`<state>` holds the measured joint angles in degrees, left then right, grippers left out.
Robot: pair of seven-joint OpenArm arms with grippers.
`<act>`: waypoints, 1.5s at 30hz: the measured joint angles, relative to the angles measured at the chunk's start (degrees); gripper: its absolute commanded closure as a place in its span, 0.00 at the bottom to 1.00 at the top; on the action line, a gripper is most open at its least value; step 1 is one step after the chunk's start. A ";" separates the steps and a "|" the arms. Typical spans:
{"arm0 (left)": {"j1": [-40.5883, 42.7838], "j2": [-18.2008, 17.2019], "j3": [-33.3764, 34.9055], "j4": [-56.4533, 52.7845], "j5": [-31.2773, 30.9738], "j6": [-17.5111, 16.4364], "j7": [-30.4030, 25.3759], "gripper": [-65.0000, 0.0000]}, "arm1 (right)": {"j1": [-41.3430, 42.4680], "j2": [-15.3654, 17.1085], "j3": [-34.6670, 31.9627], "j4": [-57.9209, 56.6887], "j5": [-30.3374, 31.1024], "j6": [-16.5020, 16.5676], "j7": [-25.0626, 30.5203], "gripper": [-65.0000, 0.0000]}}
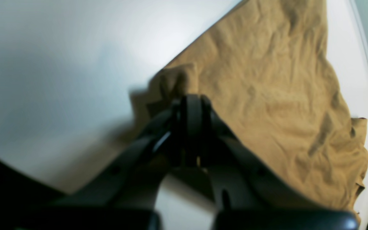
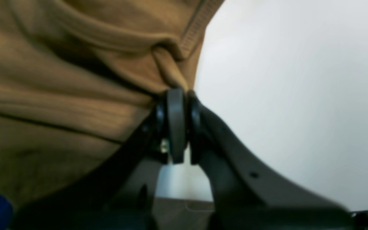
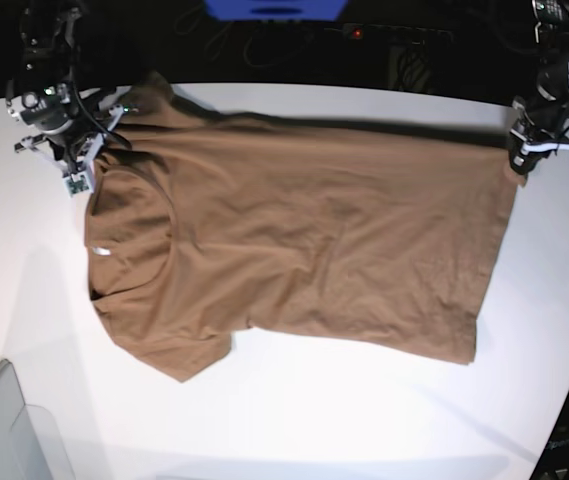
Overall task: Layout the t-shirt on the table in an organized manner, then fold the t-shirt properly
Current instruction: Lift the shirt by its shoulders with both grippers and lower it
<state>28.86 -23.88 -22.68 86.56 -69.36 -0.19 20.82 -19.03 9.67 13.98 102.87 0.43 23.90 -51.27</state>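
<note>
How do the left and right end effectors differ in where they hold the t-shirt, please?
The left end effector pinches a hem corner of the t-shirt, on the base view's right; the right end effector pinches near the collar end, on that view's left. Both are shut on cloth, stretching it across the table.

Plain brown t-shirt [image 3: 304, 250] with a small white tag [image 3: 99, 251] at nine o'clock on a smooth white table [image 3: 364, 420]; black grippers, grey translucent bin corner [image 3: 4, 430] at seven o'clock, blue object [image 3: 274, 8] at twelve.
</note>
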 measured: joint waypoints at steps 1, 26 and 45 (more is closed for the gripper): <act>0.02 0.33 -0.02 0.00 0.02 0.02 -0.17 0.99 | 0.52 0.00 0.00 -1.07 0.11 -0.02 0.13 1.00; -48.17 0.31 8.94 -8.00 5.09 1.64 5.27 0.99 | 52.13 3.58 -3.39 -10.69 -0.02 0.09 -1.64 1.00; -56.02 -2.23 13.68 -12.66 -1.70 -0.33 8.24 0.99 | 32.85 -2.08 2.34 8.68 0.55 -0.07 -5.68 1.00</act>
<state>-27.16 -26.11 -8.99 73.91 -71.07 -0.51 29.06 13.82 7.60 16.32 111.55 0.97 23.83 -56.95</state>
